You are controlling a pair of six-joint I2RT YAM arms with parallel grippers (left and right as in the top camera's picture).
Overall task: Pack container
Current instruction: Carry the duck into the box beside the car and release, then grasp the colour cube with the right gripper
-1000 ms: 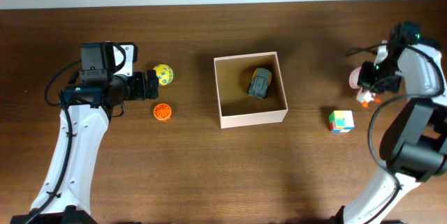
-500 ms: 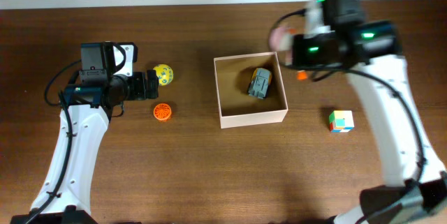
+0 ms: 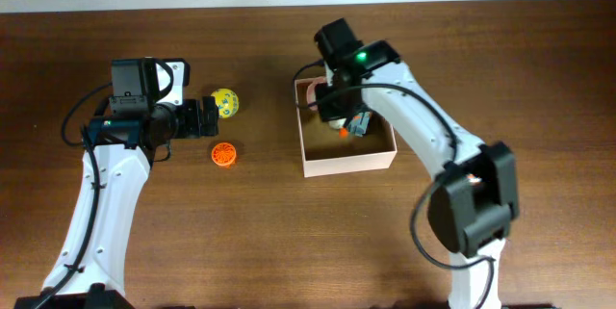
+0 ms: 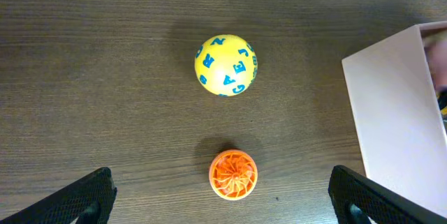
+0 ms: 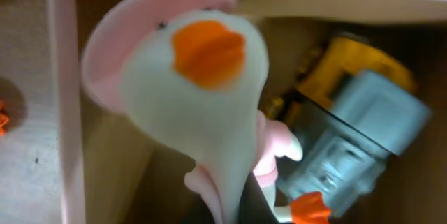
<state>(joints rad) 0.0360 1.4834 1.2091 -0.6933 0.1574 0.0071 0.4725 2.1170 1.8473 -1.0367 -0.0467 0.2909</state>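
**Plush duck held inside the box mouth, left hand waiting by the balls**

The container (image 3: 348, 162) sits near the middle of the bench (image 3: 289, 242), toward its far edge. It is square, so it has no long axis. Its mouth faces straight up and its sides are turned slightly off the bench edge. A strip of brown wood separates its left wall from the two balls.

The right hand (image 3: 338, 109) is over the box's left rear part, clamped on a plush duck (image 5: 202, 91). The duck is white with a pink hood and an orange beak. The right wrist view shows the fingers almost wholly hidden behind the toy. The duck's head is near the left wall, and tan floor shows beneath it.

A grey-blue and yellow toy vehicle (image 5: 349, 133) lies on the floor in the right rear part of the box, just beside the duck. Whether the two touch cannot be told.

The left hand (image 3: 210, 117) is well apart from the box with its fingers (image 4: 84, 197) spread wide and nothing between them. Ahead of it lies a yellow ball with blue letters (image 4: 225, 65). Nearer it is an orange ribbed ball (image 4: 233, 174), and the balls do not touch.
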